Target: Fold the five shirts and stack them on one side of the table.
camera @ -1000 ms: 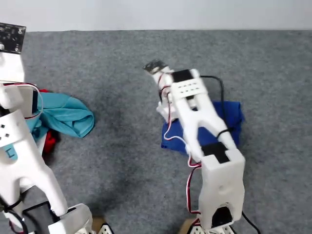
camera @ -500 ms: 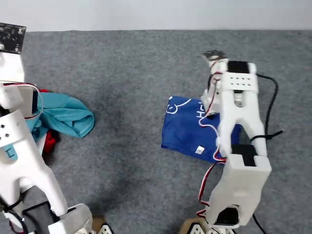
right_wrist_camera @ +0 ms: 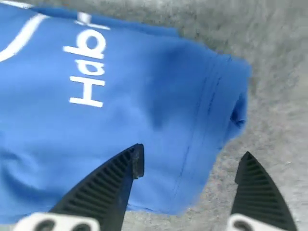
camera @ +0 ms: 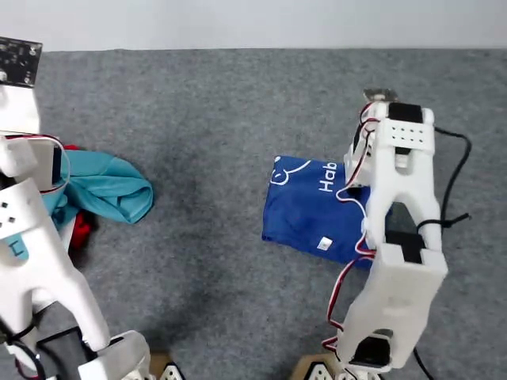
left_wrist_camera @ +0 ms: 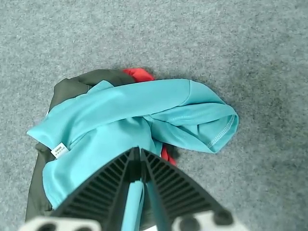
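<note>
A folded blue shirt (camera: 309, 207) with white print lies right of the table's middle. The right arm stands over its right side, and its gripper (right_wrist_camera: 192, 166) hangs open above the blue shirt (right_wrist_camera: 110, 110) near one folded edge. At the left edge a teal shirt (camera: 107, 187) lies crumpled on top of a red garment (camera: 81, 232) and a dark one. In the left wrist view the left gripper (left_wrist_camera: 136, 155) is shut high above the teal shirt (left_wrist_camera: 130, 113), with teal cloth showing between the finger bases; red (left_wrist_camera: 137, 74) and dark cloth (left_wrist_camera: 77, 82) peek out beneath.
Grey carpet (camera: 206, 119) covers the table, with open room between the two piles and along the far side. A pale wall (camera: 253, 24) bounds the far edge. The left arm's white body (camera: 32, 261) rises at the near left.
The right arm has swung from the blue shirt's left side over to its right, uncovering the shirt's print. The left arm and the teal pile have stayed put.
</note>
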